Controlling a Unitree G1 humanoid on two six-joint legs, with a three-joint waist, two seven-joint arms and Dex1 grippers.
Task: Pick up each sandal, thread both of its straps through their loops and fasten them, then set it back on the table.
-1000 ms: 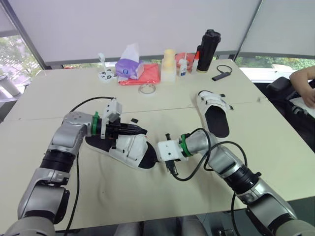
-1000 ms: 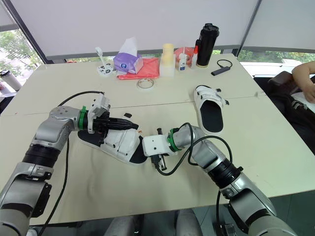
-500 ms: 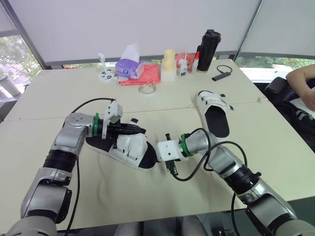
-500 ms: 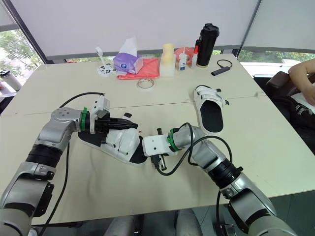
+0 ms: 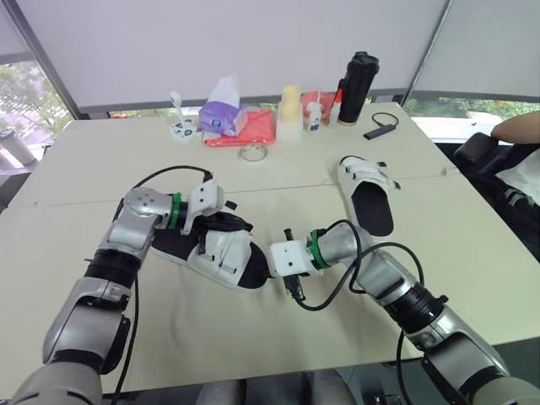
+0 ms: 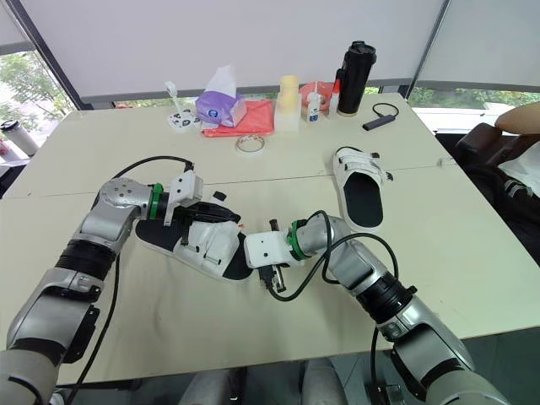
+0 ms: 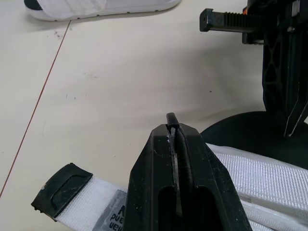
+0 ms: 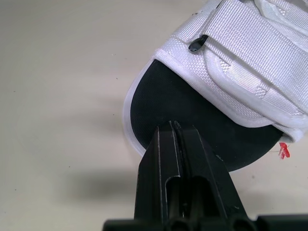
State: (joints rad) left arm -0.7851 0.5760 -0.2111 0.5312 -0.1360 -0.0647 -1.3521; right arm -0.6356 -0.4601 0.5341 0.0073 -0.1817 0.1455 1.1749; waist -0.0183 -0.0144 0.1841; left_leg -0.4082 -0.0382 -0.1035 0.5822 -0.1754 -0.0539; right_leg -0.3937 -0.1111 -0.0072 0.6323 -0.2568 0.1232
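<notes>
Beige table [image 5: 253, 337] | left gripper [image 7: 171, 118] pressed together above near sandal [image 5: 221, 253] strap | right gripper [image 8: 175, 126] pressed together at its toe

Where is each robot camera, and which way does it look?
Left eye view: on the head, looking forward and down at the table; both arms show, meeting at the near sandal.
Right eye view: beside it, same scene, both arms.
Left wrist view: on the left arm, looking along the shut left gripper over a white strap; the right gripper shows too.
Right wrist view: on the right arm, looking along its shut gripper at the near sandal's toe.
Shared: the far sandal, in both eyes and left wrist.
</notes>
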